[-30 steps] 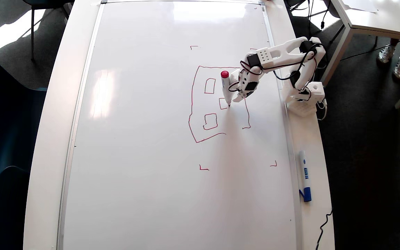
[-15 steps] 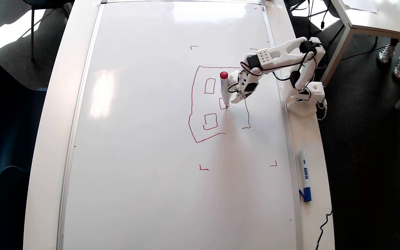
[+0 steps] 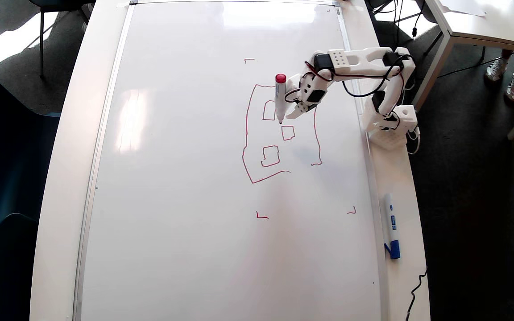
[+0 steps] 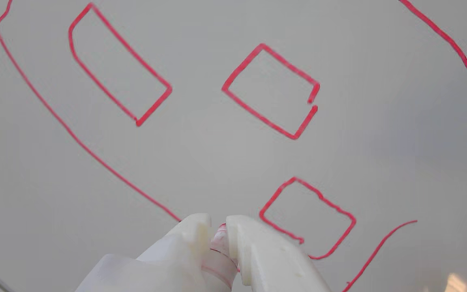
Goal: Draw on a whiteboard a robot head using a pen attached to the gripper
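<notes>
Pen (image 3: 279, 98) clamped in the gripper (image 3: 289, 103), over the robot head (image 3: 281, 133).
Red end away from the whiteboard (image 3: 185, 178), tip down beside upper square; arm stretched leftward in the overhead view.

A white tabletop (image 3: 63, 178) is seen from above, its rounded rim lit by daylight. Dark grey carpet (image 3: 475, 200) is spread around it, and a bright patch of sunlight (image 3: 11, 42) is cast on the floor at the upper left. A dark blue chair (image 3: 2, 178) is placed along the left edge. A second white table (image 3: 484, 22) with metal legs is set at the upper right, and a pair of shoes (image 3: 504, 76) is seen beneath it.
</notes>
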Robot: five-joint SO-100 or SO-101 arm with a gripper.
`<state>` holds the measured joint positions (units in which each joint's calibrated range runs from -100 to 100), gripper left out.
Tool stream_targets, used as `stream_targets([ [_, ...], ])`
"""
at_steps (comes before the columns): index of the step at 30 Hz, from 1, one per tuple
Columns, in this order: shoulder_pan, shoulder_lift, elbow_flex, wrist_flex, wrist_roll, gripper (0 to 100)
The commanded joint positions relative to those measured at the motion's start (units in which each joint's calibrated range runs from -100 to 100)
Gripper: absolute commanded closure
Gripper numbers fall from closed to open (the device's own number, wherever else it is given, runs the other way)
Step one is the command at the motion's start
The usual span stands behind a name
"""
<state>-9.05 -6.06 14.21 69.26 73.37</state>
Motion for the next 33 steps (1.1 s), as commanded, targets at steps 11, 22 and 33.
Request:
stream_targets([
  [11,1.94,22.95,-26.60,-0.27,-0.45,99],
  [22,2.24,32.35,-36.68,-0.27,-0.45,99],
  [33,2.24,36.20,-40.22,-0.27,-0.45,99],
])
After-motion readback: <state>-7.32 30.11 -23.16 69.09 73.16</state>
